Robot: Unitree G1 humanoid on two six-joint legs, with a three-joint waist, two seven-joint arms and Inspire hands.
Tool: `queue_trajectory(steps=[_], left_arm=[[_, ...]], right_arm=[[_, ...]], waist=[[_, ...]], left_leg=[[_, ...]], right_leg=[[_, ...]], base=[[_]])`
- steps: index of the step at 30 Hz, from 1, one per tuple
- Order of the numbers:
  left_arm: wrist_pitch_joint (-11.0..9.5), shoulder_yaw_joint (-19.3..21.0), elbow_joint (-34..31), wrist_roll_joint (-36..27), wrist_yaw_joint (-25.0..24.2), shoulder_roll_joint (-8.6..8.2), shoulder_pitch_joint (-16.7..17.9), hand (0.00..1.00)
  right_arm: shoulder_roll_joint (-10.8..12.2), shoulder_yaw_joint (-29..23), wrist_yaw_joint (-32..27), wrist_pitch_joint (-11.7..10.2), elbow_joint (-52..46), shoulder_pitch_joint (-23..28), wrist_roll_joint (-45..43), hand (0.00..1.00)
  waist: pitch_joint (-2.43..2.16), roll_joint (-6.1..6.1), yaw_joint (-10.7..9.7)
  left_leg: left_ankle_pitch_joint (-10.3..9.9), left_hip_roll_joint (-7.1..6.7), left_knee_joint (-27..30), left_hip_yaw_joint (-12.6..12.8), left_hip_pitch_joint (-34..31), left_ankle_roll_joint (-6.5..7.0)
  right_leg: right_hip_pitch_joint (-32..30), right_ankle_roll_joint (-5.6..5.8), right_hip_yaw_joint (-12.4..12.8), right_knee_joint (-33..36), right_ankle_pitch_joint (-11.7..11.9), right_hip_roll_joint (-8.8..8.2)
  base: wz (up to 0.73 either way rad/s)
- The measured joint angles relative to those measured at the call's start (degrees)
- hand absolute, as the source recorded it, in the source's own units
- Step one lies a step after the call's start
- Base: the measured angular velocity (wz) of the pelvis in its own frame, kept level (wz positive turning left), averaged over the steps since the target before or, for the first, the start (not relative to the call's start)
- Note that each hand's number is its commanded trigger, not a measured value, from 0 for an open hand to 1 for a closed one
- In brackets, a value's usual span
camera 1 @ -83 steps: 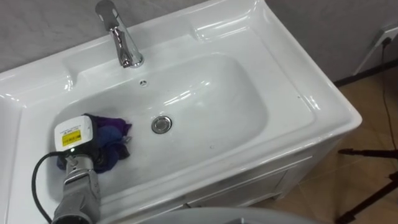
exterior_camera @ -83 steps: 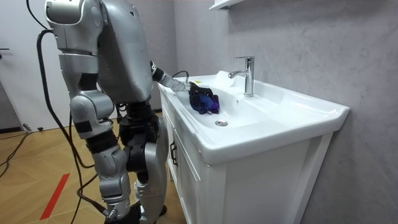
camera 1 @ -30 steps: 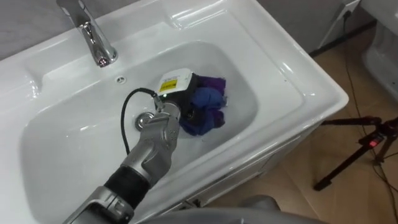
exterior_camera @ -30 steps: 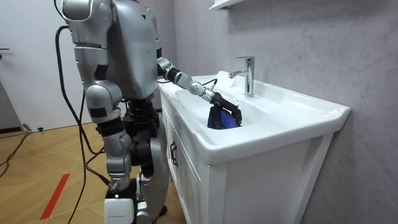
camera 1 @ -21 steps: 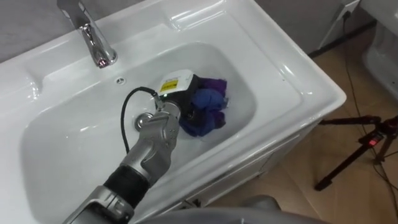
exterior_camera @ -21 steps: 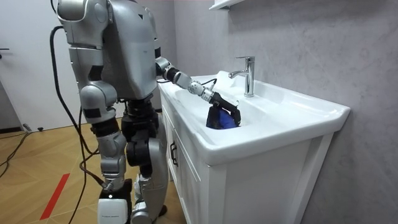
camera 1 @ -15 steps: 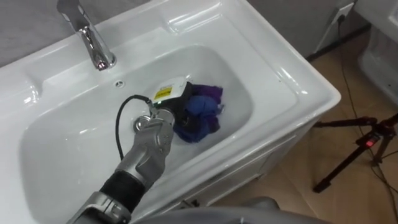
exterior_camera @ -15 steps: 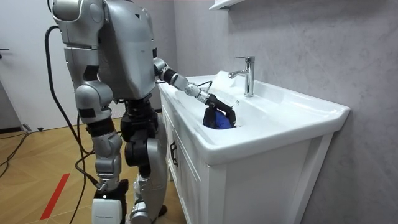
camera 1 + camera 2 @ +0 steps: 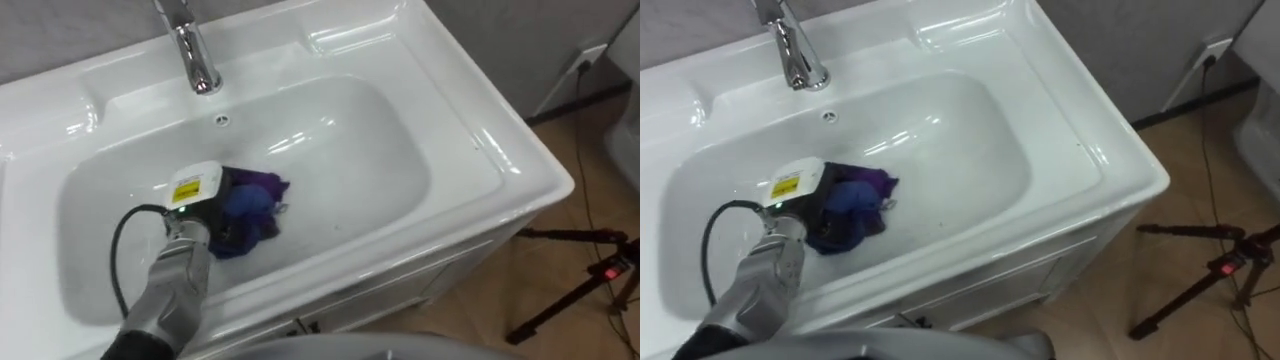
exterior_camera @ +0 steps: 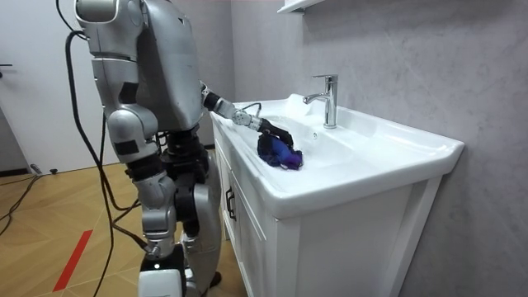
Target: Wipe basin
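A white basin (image 9: 380, 150) with a chrome tap (image 9: 195, 55) at its back rim lies in front of me. A bunched blue and purple cloth (image 9: 252, 205) rests on the basin floor left of centre, covering the drain. My left hand (image 9: 200, 200) reaches in from the lower left and is shut on the cloth's left side, pressing it down. In the room view the same hand (image 10: 268, 132) holds the cloth (image 10: 285, 154) in the bowl, and I stand close to the cabinet front. My right hand (image 10: 167, 145) hangs low at my side.
An overflow hole (image 9: 222, 120) sits below the tap. The basin tops a white cabinet (image 10: 330, 247). A black tripod (image 9: 580, 290) stands on the wooden floor at the right, near a wall socket (image 9: 590, 55) with a cable.
My left hand has dragged the cloth from the basin's right part back toward the left, over the drain. The head view has shifted with the move.
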Motion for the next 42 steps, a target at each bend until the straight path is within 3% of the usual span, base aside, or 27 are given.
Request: queue_trajectory(steps=[4, 8, 11, 14, 17, 19, 21, 28, 35, 42], left_arm=[[1.39, 1.00, -0.13, 5.88, 0.67, 0.41, 2.08, 1.00], [2.69, 0.75, -0.19, 10.02, -0.57, 0.48, 2.56, 1.00], [2.73, 0.74, -1.77, 12.56, -2.91, 1.00, 3.04, 1.00], [2.77, 0.87, -5.25, 13.91, -6.74, 2.62, 4.43, 1.00], [2.83, 2.04, -7.44, 14.91, -11.13, 3.04, 4.86, 1.00], [2.87, 2.23, -7.83, 14.89, -13.07, 3.35, 5.08, 1.00], [2.88, 2.33, -8.37, 14.89, -14.27, 3.68, 5.29, 1.00], [2.87, 2.74, -10.33, 14.93, -18.55, 5.24, 5.32, 1.00], [2.83, 4.67, -12.31, 13.06, -19.89, 5.29, 5.23, 1.00], [0.79, 7.89, -13.26, 10.93, -20.10, 5.29, 3.95, 1.00]], right_arm=[[-1.82, -0.79, -0.29, -0.50, -0.15, -0.35, 0.56, 0.00], [-3.17, -0.76, -0.10, -1.74, -0.05, -1.04, 0.55, 0.00], [-3.85, -0.78, -0.07, -2.94, -0.01, -0.79, 0.58, 0.00], [-4.28, -3.07, -0.08, -3.67, -0.02, -0.78, 0.48, 0.00], [-5.24, -4.82, -0.17, -4.47, -0.01, -0.77, 0.96, 0.00], [-5.87, -5.89, -0.19, -6.16, 0.00, -0.90, 3.02, 0.00], [-5.91, -6.32, -0.24, -7.64, 0.02, -0.97, 5.17, 0.00], [-5.93, -6.28, -0.15, -9.52, 0.25, -0.55, 10.57, 0.00], [-5.97, -6.26, 0.03, -10.88, 0.48, -0.54, 12.58, 0.00], [-5.98, -6.28, -0.01, -12.02, 0.50, -0.53, 13.76, 0.00]], waist=[[0.02, 1.44, 1.78], [0.05, 1.97, 2.44], [0.22, 2.44, 3.26], [-0.09, 3.01, 3.51], [-0.12, 4.45, 4.59], [-0.08, 5.52, 4.65], [-0.02, 5.85, 4.75], [0.08, 6.03, 4.77], [0.22, 6.06, 4.90], [0.93, 5.78, 4.83]], left_leg=[[0.00, 0.27, 0.03, 0.00, 0.37, -0.02], [-0.01, 0.32, 0.13, 0.06, 0.61, -0.05], [-0.05, 0.44, 0.17, 0.07, 0.78, -0.11], [-0.09, 0.44, 0.28, 0.28, 0.05, -0.15], [-0.09, 0.48, 1.02, 0.04, -0.88, -0.15], [-0.08, 0.52, 1.04, -0.27, -0.78, -0.15], [-0.08, 0.64, 1.09, -0.26, -0.78, -0.15], [-0.10, 1.00, 1.21, -0.15, -1.27, -0.19], [-0.11, 1.18, 1.57, -0.49, -1.45, -0.20], [-0.30, 1.07, 1.92, -1.71, -2.78, -0.51]], right_leg=[[0.23, -0.08, -0.58, 0.60, 0.05, 0.13], [0.56, -0.42, -0.30, 0.37, -0.29, 0.18], [0.62, -0.43, 0.14, 0.00, -0.28, 0.36], [-0.28, -0.38, 0.20, -0.05, -0.11, 0.32], [-0.67, -0.44, 0.28, -0.24, 0.47, 0.19], [-0.45, -0.47, 0.13, -0.27, 0.45, 0.26], [-0.39, -0.63, 0.07, -0.37, 0.35, 0.39], [-0.53, -1.21, -0.12, -0.44, -0.08, 0.65], [-0.42, -1.23, -1.53, -0.32, -0.09, 0.59], [-1.15, -1.23, -2.89, -0.29, -0.09, 0.46]], base=[[0.00], [-0.04], [-0.04], [-0.04], [-0.06], [0.02], [0.00], [0.00], [0.07], [0.09]])
